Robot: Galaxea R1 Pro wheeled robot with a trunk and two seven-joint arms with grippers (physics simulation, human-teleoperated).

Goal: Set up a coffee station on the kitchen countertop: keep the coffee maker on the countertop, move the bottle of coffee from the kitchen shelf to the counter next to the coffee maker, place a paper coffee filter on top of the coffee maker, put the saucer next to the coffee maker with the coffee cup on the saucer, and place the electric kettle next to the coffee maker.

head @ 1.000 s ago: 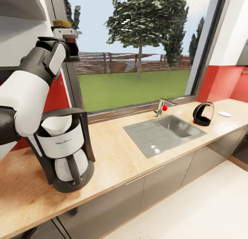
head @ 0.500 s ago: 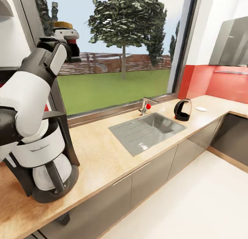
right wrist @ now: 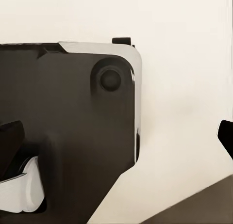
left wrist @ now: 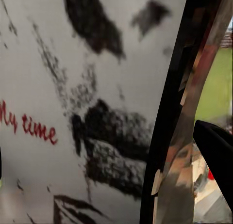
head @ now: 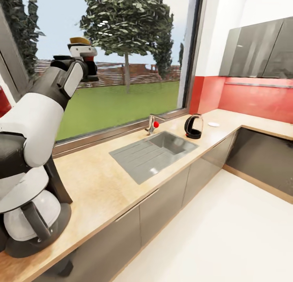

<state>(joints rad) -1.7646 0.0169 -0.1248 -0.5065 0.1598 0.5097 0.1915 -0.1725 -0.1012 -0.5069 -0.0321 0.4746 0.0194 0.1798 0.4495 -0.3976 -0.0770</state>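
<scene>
My left end effector (head: pixel 83 54) is raised high, pinching the bottle of coffee (left wrist: pixel 73 112), gold cap up. The coffee maker (head: pixel 30 215) sits on the counter (head: pixel 101 180) below my arm; the electric kettle (head: pixel 193 126) and saucer (head: pixel 213 124) are beyond the sink (head: pixel 152 151). My right end effector is open and empty.

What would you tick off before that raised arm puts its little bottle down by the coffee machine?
1. Grip: ok. The left pincer is closed on the small dark bottle with a gold-tan cap.
2. Bottle upright: ok, cap on top.
3. Landing spot: ok. Bare light tan wood-grain countertop lies between the tall black coffee maker and the steel sink.
4. Paper filter on the coffee maker: ok; seen there earlier.
5. Rounded glass kettle beside the coffee maker: not ok; it stands beyond the sink.
6. Small white saucer beside the coffee maker: not ok; it lies past the kettle.
</scene>
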